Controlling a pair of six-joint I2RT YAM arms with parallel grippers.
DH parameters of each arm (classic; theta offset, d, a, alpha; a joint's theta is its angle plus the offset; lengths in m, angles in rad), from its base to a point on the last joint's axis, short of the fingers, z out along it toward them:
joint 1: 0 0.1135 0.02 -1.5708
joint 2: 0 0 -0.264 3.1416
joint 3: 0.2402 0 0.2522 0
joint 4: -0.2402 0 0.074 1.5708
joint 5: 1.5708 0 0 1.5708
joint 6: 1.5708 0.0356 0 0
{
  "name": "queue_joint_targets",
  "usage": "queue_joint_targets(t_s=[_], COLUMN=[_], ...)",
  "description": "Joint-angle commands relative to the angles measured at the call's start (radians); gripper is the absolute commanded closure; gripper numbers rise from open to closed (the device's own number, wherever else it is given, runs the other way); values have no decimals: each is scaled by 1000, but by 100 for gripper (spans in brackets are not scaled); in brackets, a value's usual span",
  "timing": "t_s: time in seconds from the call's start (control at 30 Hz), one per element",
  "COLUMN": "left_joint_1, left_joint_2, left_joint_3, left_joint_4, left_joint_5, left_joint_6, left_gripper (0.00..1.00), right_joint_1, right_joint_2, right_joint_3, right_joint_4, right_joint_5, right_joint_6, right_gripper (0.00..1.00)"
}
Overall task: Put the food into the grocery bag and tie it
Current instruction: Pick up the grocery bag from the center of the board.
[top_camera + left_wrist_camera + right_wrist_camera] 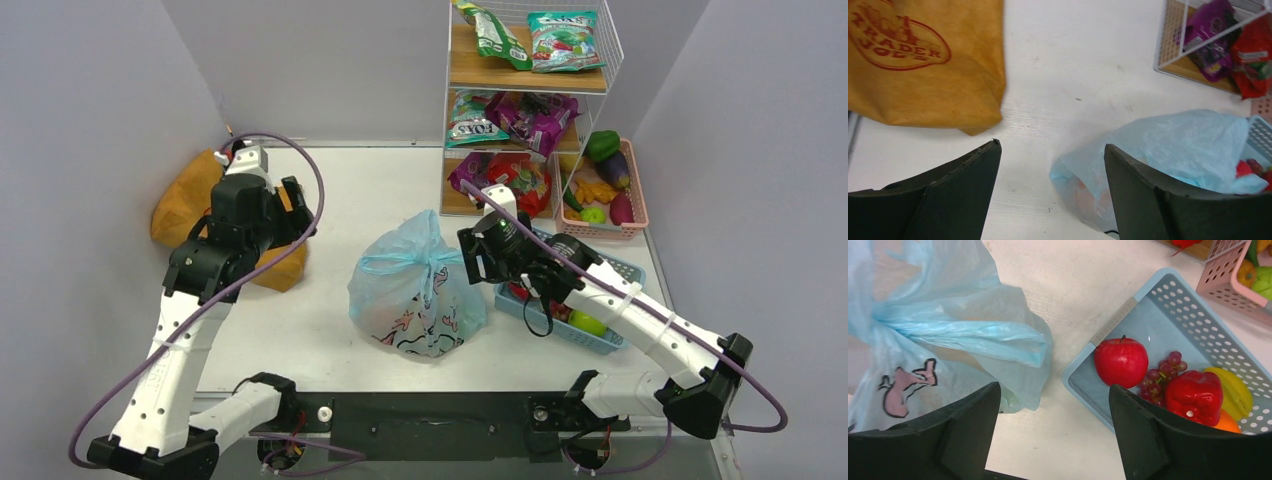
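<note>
Blue grocery bag (418,290): thin, limp, slippery film, probably light; best taken by the gathered handles (420,262). Both empty: left gripper (1051,145) and right gripper (1054,386) gape.

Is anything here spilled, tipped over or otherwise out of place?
Nothing is spilled. The grocery bag stands upright with its handles knotted. Only the tan tote looks untidy: it lies slumped on its side at the far left.

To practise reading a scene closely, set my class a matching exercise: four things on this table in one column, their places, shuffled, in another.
1 plastic bag
2 brown tote
3 apple
4 eggplant

A in the pink basket
B in the blue basket
C middle of the table
D far left of the table

Pairs: 1-C, 2-D, 3-B, 4-A
</note>
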Motion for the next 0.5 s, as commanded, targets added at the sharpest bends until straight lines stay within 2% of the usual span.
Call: queue_joint_targets(t_s=[0.0,0.3,0.47], left_joint_1=[105,439,532], left_joint_2=[58,184,283], left_joint_3=[119,241,290], left_joint_4=[-61,-28,8], left_joint_5=[-120,-95,-162], left_joint_6=[99,233,290], left_gripper=[26,24,24], right_joint_1=[9,16,34], right_joint_2=[-57,-87,-90], right_joint_3=[98,116,83], right_joint_4=[-36,-24,1], right_joint_5=[57,31,-21], right_joint_6=[-1,29,46], right_gripper=[24,24,23])
